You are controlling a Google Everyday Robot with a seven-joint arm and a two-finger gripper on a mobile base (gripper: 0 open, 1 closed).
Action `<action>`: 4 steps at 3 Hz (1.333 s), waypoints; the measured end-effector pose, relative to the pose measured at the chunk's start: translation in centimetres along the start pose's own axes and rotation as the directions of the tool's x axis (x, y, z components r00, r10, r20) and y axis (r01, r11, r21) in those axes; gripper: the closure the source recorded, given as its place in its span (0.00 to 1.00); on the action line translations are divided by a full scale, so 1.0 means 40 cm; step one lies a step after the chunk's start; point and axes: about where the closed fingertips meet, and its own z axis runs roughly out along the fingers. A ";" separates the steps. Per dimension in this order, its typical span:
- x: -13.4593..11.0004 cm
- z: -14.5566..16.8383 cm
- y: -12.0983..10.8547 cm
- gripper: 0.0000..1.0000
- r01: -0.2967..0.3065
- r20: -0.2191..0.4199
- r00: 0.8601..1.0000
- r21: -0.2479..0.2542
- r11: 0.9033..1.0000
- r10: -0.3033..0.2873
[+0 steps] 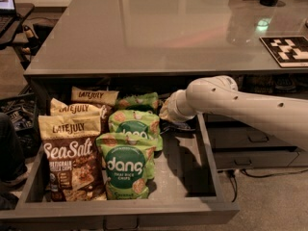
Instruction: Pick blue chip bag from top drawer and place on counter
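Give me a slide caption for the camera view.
Arm reaches into the open drawer, gripper at its back beside green dang bags; Late July bags at left, counter above.

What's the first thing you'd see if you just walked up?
A big white robot arm reaches from the right into the open top drawer, its pincer at the back. At the drawer's front-left sit a brown Sea Salt bag and a green dang bag.
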 end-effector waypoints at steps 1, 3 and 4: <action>0.000 0.000 0.000 0.13 0.000 0.000 1.000 0.000 1.000 0.000; 0.000 0.000 0.000 0.00 0.000 0.000 1.000 0.000 1.000 0.000; 0.024 0.014 -0.008 0.00 0.027 -0.021 0.999 0.004 1.000 -0.027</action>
